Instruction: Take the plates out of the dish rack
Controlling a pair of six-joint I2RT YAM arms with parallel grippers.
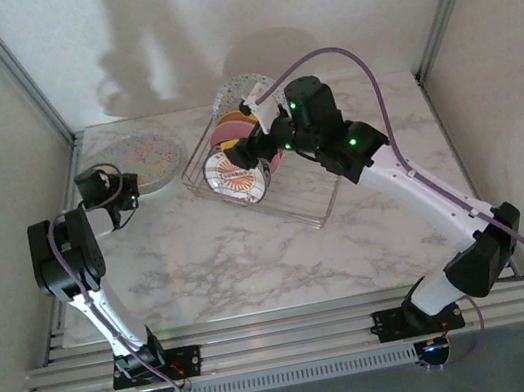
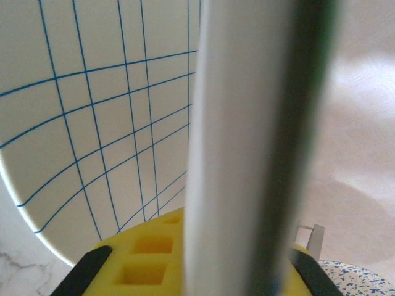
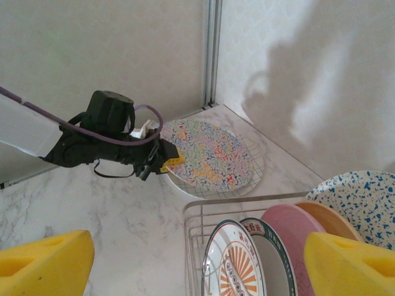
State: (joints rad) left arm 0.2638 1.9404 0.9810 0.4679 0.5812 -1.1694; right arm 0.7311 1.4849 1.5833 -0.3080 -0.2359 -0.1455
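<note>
The dish rack (image 1: pixel 303 199) stands at the back middle of the table, with plates upright in it. From front to back in the right wrist view they are a white plate with an orange emblem (image 3: pixel 234 265), a green-rimmed white plate (image 3: pixel 278 256), a pink plate (image 3: pixel 302 231), an orange plate (image 3: pixel 336 221) and a blue-speckled plate (image 3: pixel 364 197). My right gripper (image 3: pixel 197 271) hangs open above them, touching none. A multicolour plate (image 3: pixel 210 154) is held tilted at the back left over a blue-grid plate (image 2: pixel 92 123). My left gripper (image 1: pixel 127 191) is shut on the multicolour plate's rim (image 2: pixel 247 154).
Grey enclosure walls and metal posts (image 3: pixel 212 55) close in the back and sides. Bare marble table (image 1: pixel 253 258) stretches between the rack and the arm bases. The left arm's black wrist and purple cable (image 3: pixel 99 135) sit beside the back-left plates.
</note>
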